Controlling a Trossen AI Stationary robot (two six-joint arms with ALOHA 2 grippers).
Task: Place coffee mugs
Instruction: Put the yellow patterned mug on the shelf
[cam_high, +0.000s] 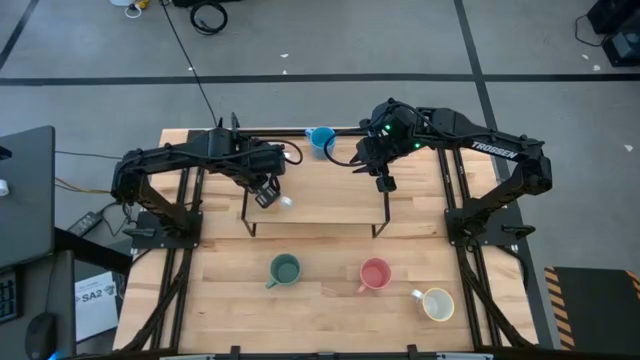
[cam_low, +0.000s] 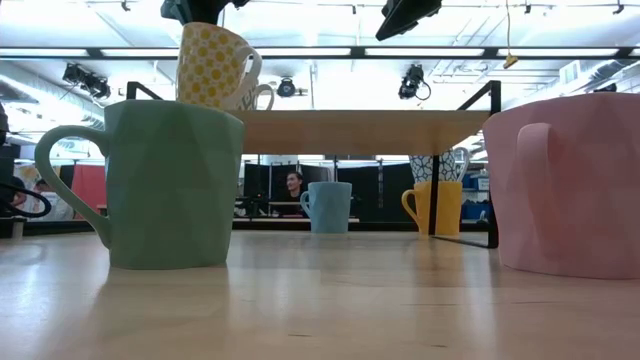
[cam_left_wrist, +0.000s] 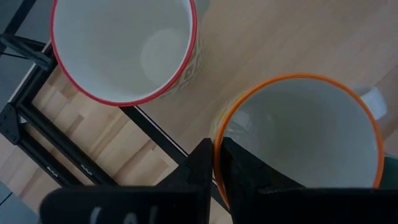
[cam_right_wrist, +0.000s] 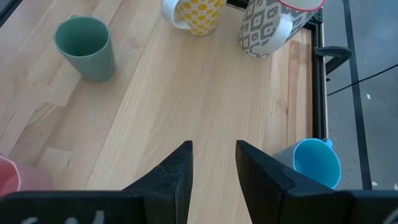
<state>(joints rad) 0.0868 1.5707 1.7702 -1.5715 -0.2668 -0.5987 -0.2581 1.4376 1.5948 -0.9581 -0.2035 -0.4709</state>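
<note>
My left gripper is over the left part of the raised wooden shelf, shut on a yellow-dotted, orange-rimmed mug. A grey-patterned, red-rimmed mug stands on the shelf right beside it. My right gripper hangs open above the shelf's right part and touches nothing. A blue mug stands at the table's far edge. Green, pink and cream mugs stand on the near half of the table. In the low view, a yellow mug shows below the shelf. My left gripper pinches the yellow-dotted mug's orange rim, with one finger inside the mug and the other outside its wall. The fingers come from above, pointing down. In the low view the mug is tilted, and the green mug hides its base.
The shelf stands on thin black legs across the middle of the table. Bare wood lies on the shelf's middle and right part, under my right gripper. A person shows in the room beyond the table.
</note>
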